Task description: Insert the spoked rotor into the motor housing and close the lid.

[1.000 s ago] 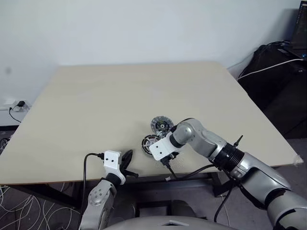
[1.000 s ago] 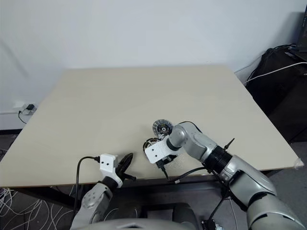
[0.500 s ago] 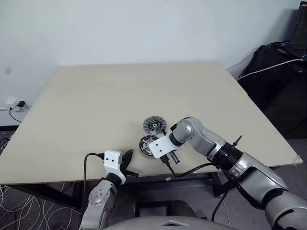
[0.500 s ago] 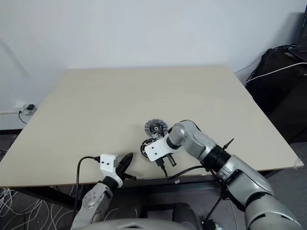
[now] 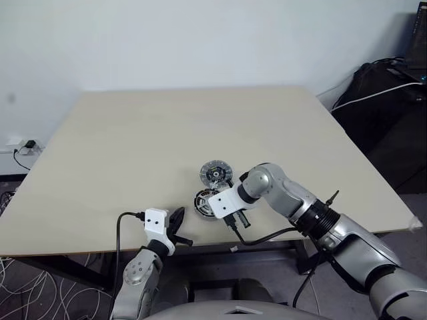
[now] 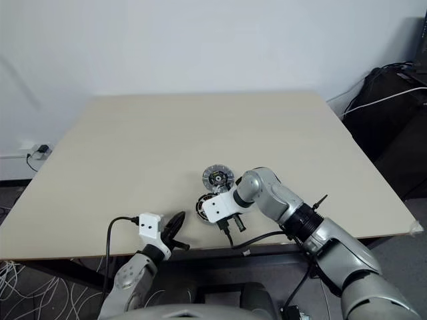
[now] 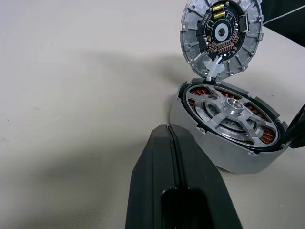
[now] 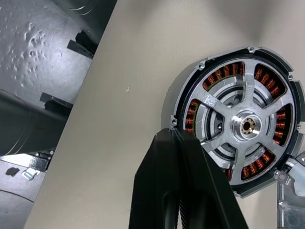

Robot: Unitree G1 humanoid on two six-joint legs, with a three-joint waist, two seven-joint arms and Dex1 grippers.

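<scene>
Spoked rotor (image 7: 232, 110) seated in motor housing (image 7: 224, 155) on table (image 5: 167, 133); lid (image 7: 221, 36) touching beside it, interior showing. Left gripper (image 7: 167, 130) clenched, empty. Right gripper (image 8: 178, 136) clenched, empty, just beside housing.

On the table (image 5: 133, 140), near its front edge and a little right of the middle, sits the motor housing (image 7: 228, 143). The spoked rotor (image 7: 232, 112) lies inside it, over the windings. The lid (image 7: 221, 36) lies just behind the housing, touching its far rim. The right gripper (image 5: 223, 208) hangs over the housing's right side. The left gripper (image 5: 177, 223) rests at the table's front edge, left of the housing and apart from it.
</scene>
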